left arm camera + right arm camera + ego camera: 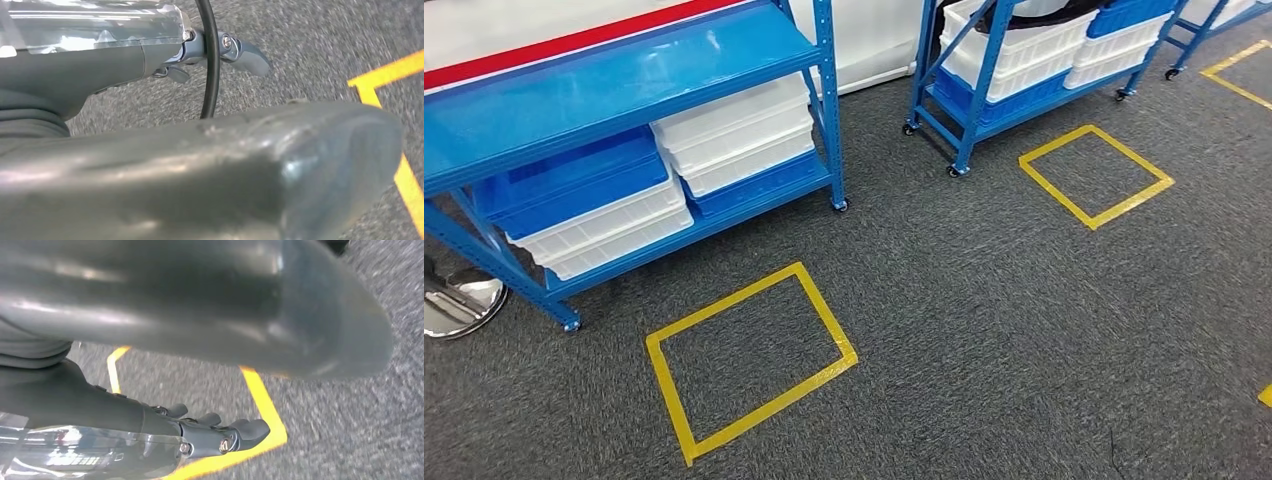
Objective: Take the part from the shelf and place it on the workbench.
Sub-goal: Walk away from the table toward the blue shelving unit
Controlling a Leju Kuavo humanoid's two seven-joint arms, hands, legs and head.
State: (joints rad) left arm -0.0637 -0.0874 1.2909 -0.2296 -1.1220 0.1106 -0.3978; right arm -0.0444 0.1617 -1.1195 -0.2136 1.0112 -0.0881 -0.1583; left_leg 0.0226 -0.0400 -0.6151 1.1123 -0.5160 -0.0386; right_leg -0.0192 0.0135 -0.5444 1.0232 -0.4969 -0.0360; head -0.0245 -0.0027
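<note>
While the head view looks down on grey carpet [984, 300] marked with a yellow tape square [749, 360], a blue wheeled shelf [624, 70] stands at left with white and blue stacked bins [734, 135] on its lower tier; the part itself cannot be told apart among them. A second blue shelf [984, 60] stands further right. Left hand [220, 165] and right hand [210, 300] hang over the carpet holding nothing, thumb and fingers extended and apart.
</note>
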